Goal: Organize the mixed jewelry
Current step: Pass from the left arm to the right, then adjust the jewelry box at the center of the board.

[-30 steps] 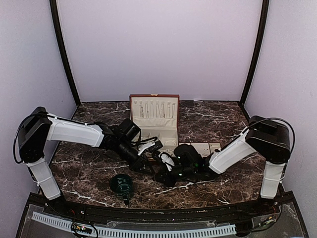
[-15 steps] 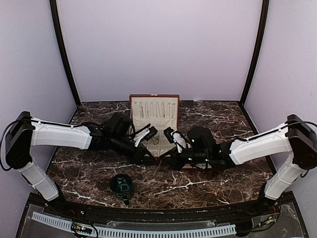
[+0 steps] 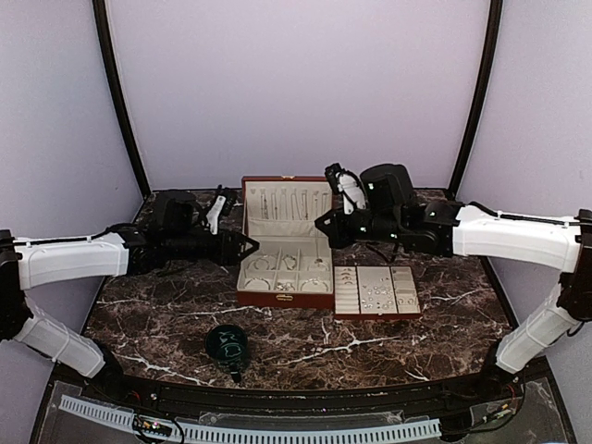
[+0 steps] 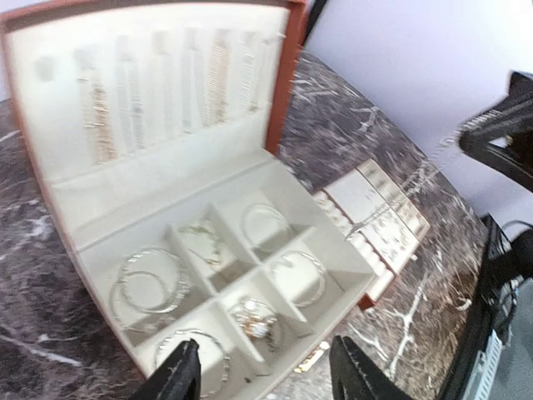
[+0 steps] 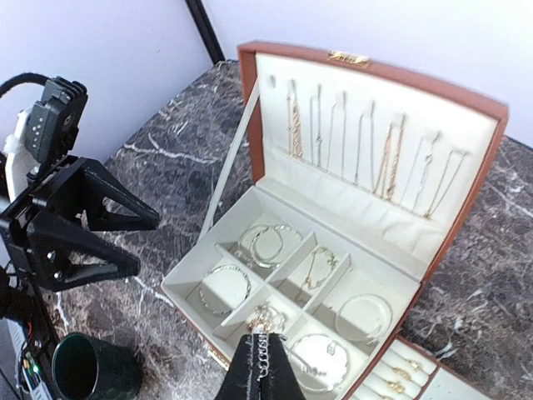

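The left fingers point(image 3: 248, 246) hang just left of the open jewelry box point(image 3: 285, 277), well above the counter point(image 3: 166, 314). A second ago they were closed and low in front of the box. Now they stand about half open with nothing between them, so that arm looks free for a fresh pick.

The dark green cup point(image 3: 227, 342) sits alone near the front edge.

Inside the box, hoops and bracelets lie in the cream compartments and necklaces hang in the lid. Over the lid's right side, the right fingers point(image 5: 260, 367) are pinched fully shut, and what looks like a short chain point(image 5: 262, 348) is caught in the seam between their tips.

Just right of the box, the mixed jewelry point(image 3: 379, 296) rests on the cream tray point(image 3: 344, 294). Both arms have lifted away, so the tray, hidden a second ago, is now in plain sight. If the chain is truly held, its likely home is the lid or a compartment.
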Motion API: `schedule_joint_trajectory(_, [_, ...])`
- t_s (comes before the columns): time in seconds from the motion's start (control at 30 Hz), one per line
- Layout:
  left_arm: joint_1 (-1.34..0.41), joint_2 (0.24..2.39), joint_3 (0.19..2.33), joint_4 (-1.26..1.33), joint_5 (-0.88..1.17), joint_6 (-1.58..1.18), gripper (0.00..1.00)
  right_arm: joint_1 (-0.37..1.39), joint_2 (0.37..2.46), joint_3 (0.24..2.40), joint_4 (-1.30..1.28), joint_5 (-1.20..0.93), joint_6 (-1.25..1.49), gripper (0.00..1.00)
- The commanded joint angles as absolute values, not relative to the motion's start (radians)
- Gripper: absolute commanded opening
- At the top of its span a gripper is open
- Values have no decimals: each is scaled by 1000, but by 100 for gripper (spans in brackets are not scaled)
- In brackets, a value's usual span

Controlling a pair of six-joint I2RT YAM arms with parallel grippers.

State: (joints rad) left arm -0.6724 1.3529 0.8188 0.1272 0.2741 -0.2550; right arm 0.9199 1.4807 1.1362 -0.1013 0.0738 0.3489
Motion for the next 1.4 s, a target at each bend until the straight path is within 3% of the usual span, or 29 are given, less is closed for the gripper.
schedule_joint_trajectory(0.0, [-613,1327,849,120,173,-347,57,888,1505,1257,-197,119,320,0])
schedule_joint_trajectory(0.13, [-564,1406,950,32,87,-416,64,870,1550,1354,-227,137,291,0])
schedule_joint_trajectory(0.33, [-473,1547,1012,88,143,-484,67,859,1620,1461,-234,151,274,0])
schedule_joint_trajectory(0.57, [-469,1684,1110,87,113,-420,73,857,1604,1429,-179,133,285,0])
schedule_joint_trajectory(0.8, [-464,1721,1204,27,-59,-344,75,858,1605,1412,-133,64,299,0])
schedule_joint_trajectory(1.03, [-448,1727,1201,78,-10,-332,56,858,1605,1422,-158,80,303,0])
schedule_joint_trajectory(1.37, [-448,1786,1268,100,59,-294,45,857,1550,1377,-172,127,319,0])
